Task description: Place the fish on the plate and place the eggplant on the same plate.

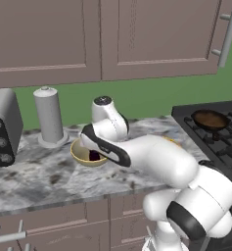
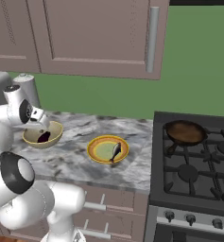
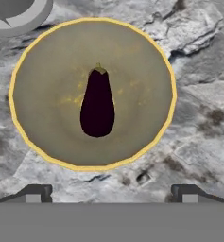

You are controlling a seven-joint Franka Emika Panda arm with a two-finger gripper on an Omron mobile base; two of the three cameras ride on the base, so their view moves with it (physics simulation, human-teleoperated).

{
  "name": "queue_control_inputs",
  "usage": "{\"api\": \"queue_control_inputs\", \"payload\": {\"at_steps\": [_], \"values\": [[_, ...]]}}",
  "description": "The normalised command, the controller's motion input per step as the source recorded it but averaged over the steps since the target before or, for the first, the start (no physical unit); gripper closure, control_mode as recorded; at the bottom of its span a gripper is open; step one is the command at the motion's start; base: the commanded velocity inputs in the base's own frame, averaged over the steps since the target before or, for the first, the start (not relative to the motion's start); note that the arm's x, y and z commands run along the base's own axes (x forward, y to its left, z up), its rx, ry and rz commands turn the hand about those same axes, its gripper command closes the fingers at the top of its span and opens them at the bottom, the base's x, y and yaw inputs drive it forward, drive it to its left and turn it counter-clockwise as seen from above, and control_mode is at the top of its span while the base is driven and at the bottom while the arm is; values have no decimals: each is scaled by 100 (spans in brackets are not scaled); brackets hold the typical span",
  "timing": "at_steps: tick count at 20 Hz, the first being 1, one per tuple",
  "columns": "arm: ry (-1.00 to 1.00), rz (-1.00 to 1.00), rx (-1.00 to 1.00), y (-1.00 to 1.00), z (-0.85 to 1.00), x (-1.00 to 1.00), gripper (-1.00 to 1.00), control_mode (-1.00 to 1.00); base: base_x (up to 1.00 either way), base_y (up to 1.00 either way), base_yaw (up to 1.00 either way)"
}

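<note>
Already the fish (image 2: 116,151) lies on the plate (image 2: 95,153), toward its stove-side rim, so 1 of the 2 items looks done. What remains is the eggplant (image 3: 97,103), which sits in the middle of the tan bowl (image 3: 42,118) on the counter (image 3: 198,137), well apart from the plate. The claw (image 3: 111,193) hangs above the bowl with its jaws spread wide and nothing between them; in the hand view both tips stand outside the near rim.

Small, smooth and rounded, the eggplant probably weighs little but could squirt out of a pinch near its tapered stem end. I would close across the fat lower belly, jaws on either side of its narrow width, and go in straight from above so the tips clear the bowl's sloping wall. The flesh should be firm enough for a steady squeeze.
</note>
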Motion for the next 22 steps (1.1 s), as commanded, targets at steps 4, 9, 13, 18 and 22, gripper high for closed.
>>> {"api": "queue_control_inputs", "payload": {"at_steps": [4, 9, 13, 18, 22], "values": [[10, 1, -2, 10, -4, 30, -100, -100, 0, 0, 0], [13, 0, 0, 0, -13, 38, -100, -100, 0, 0, 0], [5, 0, 0, 0, -42, 2, -100, -100, 0, 0, 0], [0, 0, -2, 2, -28, 0, -100, -100, 0, 0, 0], [0, 0, -5, 0, -28, 3, -100, -100, 0, 0, 0]]}}
